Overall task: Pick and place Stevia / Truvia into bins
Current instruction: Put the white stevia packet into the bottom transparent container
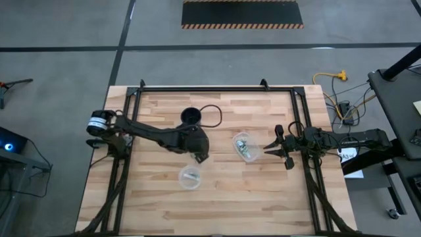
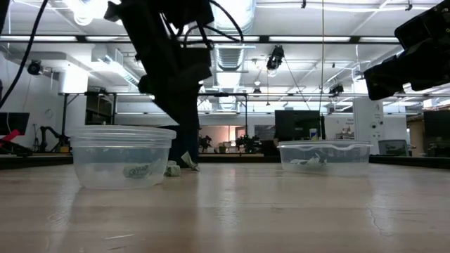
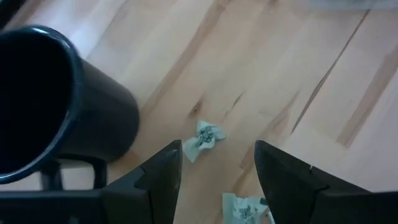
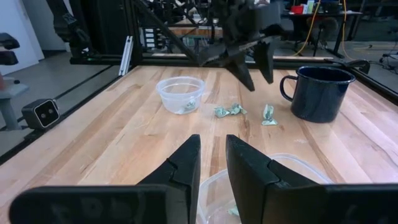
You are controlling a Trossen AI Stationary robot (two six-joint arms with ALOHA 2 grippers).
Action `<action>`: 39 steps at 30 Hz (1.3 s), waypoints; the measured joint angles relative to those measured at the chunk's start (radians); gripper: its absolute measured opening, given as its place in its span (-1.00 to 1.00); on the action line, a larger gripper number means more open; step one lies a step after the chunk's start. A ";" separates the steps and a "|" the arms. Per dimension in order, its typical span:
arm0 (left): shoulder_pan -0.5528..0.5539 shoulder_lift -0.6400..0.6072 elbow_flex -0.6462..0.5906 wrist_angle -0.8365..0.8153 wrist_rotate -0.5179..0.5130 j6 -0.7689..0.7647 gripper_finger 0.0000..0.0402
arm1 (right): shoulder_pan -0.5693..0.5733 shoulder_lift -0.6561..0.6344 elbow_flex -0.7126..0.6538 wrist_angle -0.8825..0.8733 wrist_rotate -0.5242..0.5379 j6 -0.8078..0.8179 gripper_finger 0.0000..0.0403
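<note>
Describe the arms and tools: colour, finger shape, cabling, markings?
Both arms are dark, near-black, jointed links. The left tool has two flat, tapered black fingers; the right tool has the same wedge-shaped pair. A silver-and-black cylinder sits at the left arm's base. No markings are legible.

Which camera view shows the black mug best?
The right wrist view: the black mug stands whole, handle and rim visible. The left wrist view shows only part of it, close up. The high view shows it small from above. In the low view I cannot find it.

Smooth pale wood table [image 1: 263, 197]; clear glossy plastic bins [image 2: 123, 156] — sachets [image 3: 202, 138] look like crinkled paper.
</note>
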 joint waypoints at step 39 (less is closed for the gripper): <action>0.097 0.067 -0.061 0.112 0.124 0.056 -0.09 | 0.000 -0.001 0.000 0.000 0.000 0.000 -0.66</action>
